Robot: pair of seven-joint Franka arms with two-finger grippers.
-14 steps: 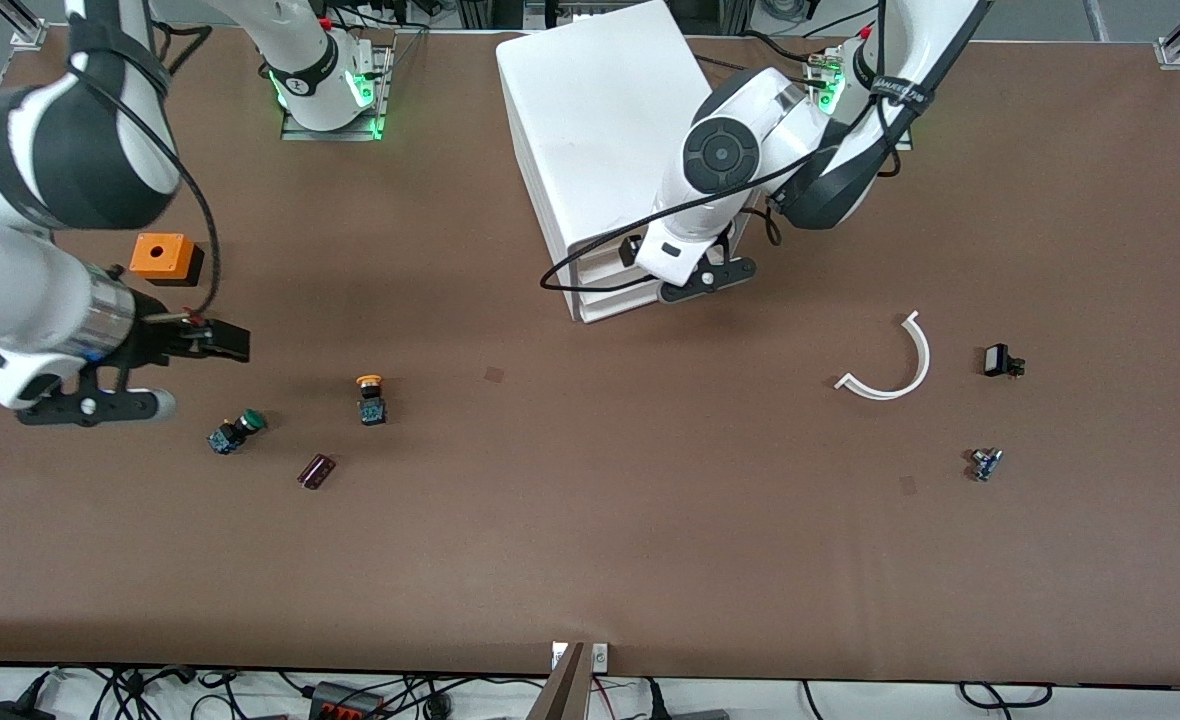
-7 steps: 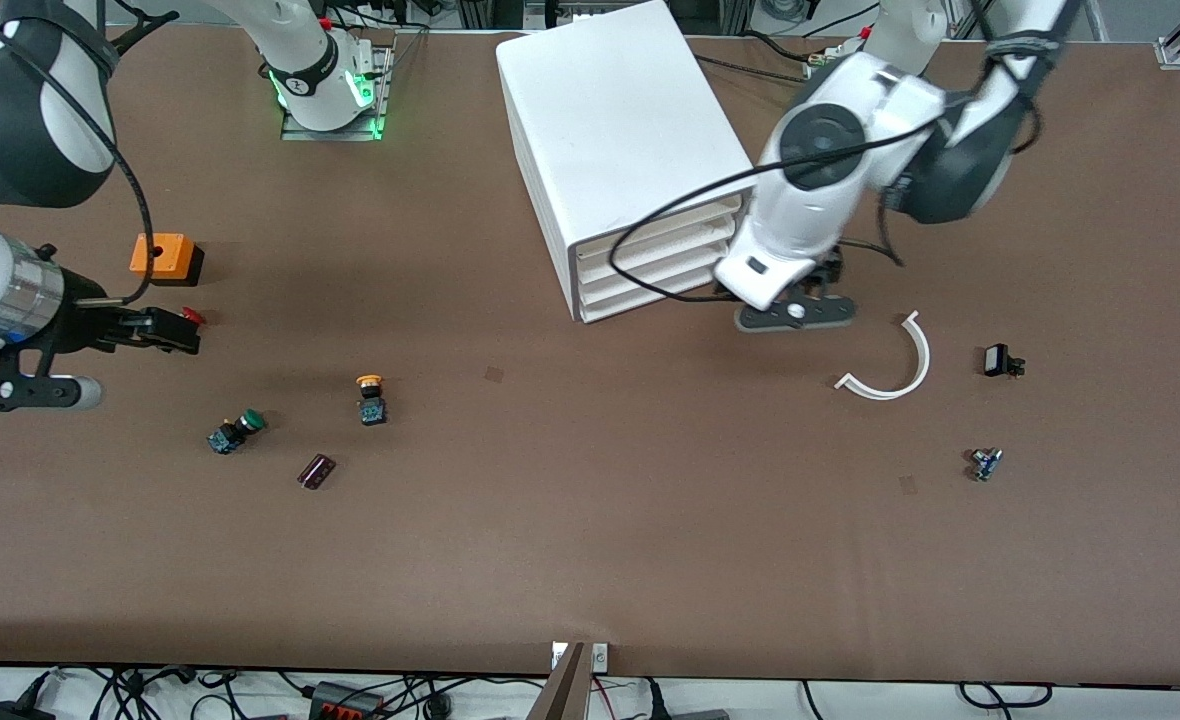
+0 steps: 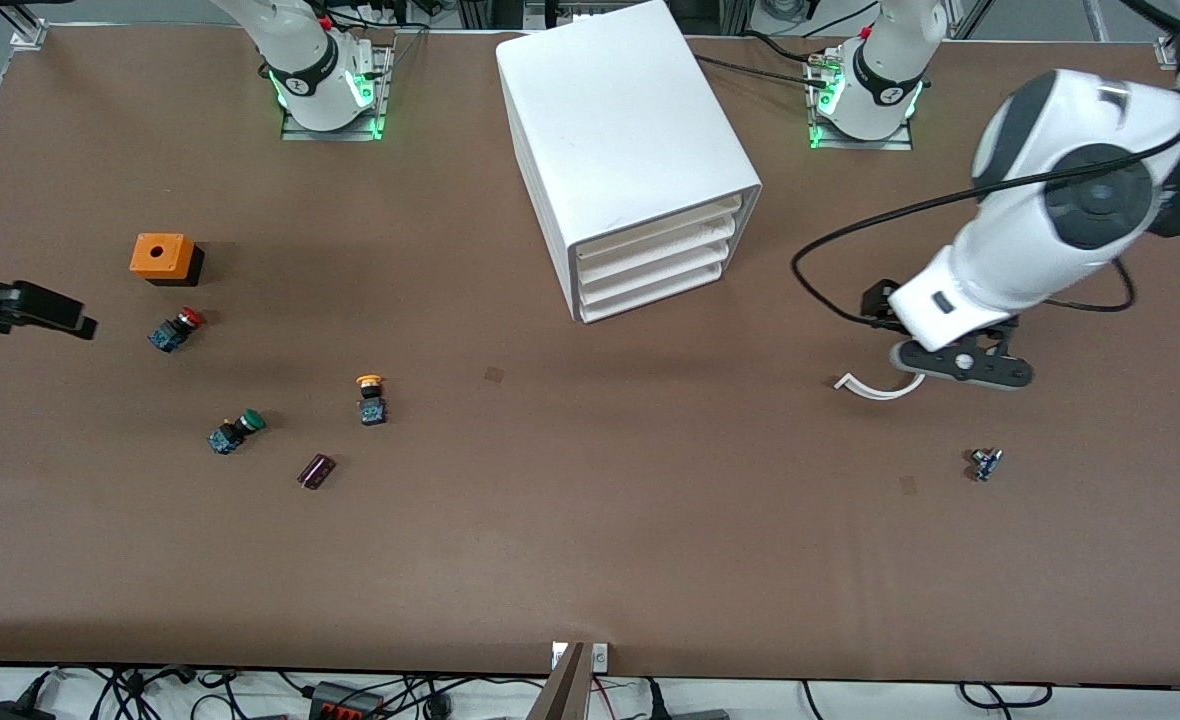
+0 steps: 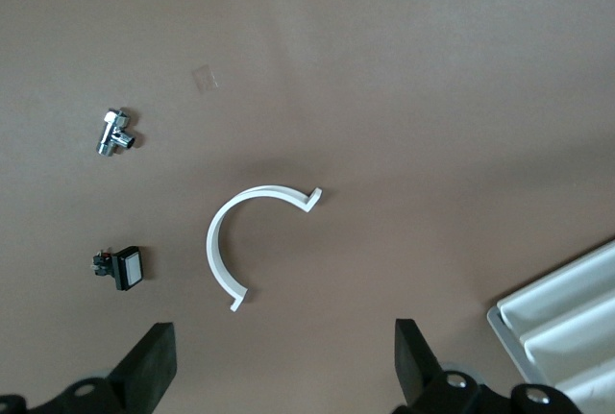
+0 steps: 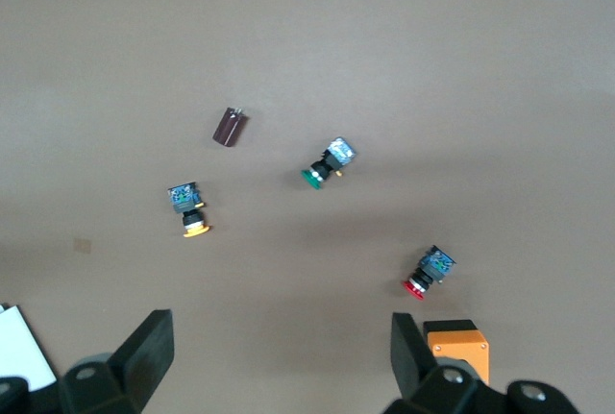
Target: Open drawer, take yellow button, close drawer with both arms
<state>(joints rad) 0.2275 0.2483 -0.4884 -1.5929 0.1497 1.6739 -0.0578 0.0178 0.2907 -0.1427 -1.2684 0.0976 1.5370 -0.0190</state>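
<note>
The white cabinet (image 3: 630, 150) stands at the table's middle, and every drawer (image 3: 650, 265) in it is pushed in. The button (image 3: 371, 398) with the orange-yellow cap sits on the table nearer the front camera than the cabinet, toward the right arm's end; the right wrist view shows the button (image 5: 189, 210) too. My left gripper (image 3: 960, 365) hangs open over the white curved strip (image 3: 875, 388), nothing between its fingers (image 4: 154, 361). My right gripper (image 3: 50, 315) is open and empty at the table's edge, beside the orange box (image 3: 162, 257).
A red-capped button (image 3: 176, 328), a green-capped button (image 3: 235, 432) and a dark maroon cylinder (image 3: 316, 471) lie around the orange-yellow one. A small metal fitting (image 3: 985, 464) lies toward the left arm's end. A black switch (image 4: 123, 267) shows beside the curved strip (image 4: 252, 241).
The left arm has swung away from the cabinet's drawer fronts toward its own end of the table. The right arm has drawn back to the table's edge, uncovering the red-capped button.
</note>
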